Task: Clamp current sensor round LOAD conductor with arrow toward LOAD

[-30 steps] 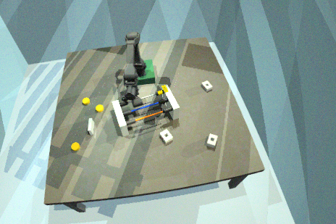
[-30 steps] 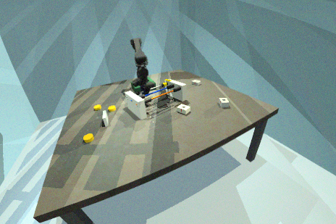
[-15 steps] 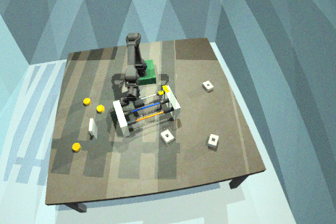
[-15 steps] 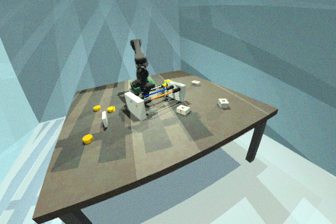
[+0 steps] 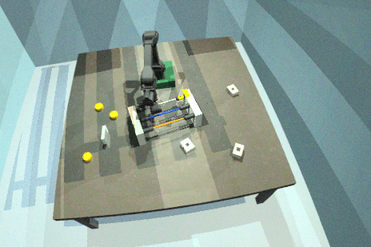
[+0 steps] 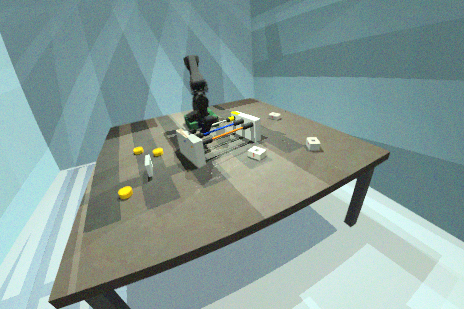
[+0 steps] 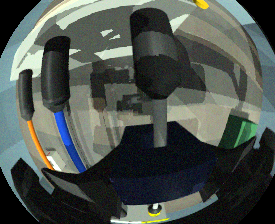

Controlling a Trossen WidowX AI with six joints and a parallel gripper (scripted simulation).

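My gripper [image 7: 153, 143] [image 5: 149, 106] [image 6: 205, 126] is shut on the dark navy current sensor [image 7: 163, 167], with a finger on each side. The sensor sits at the pale grey-white conductor [image 7: 159, 122] [image 5: 168, 101], which runs into its middle. This conductor is the rearmost of the three, beside the blue conductor [image 5: 172, 112] [image 6: 223, 128] [image 7: 65, 132] and the orange conductor [image 5: 169, 123] [image 6: 231, 134] [image 7: 37, 142]. The sensor's arrow and latch and the LOAD lettering cannot be made out. In the top and exterior views the arm mostly hides the sensor.
The conductors run between a left white end wall [image 5: 138, 129] [image 6: 192, 149] and a right one [image 5: 196, 109]. A green block [image 5: 168, 76] [image 7: 242, 131] is behind. Several yellow discs and a small upright white plate [image 5: 105, 136] [image 6: 149, 166] are left; white square blocks are right and in front.
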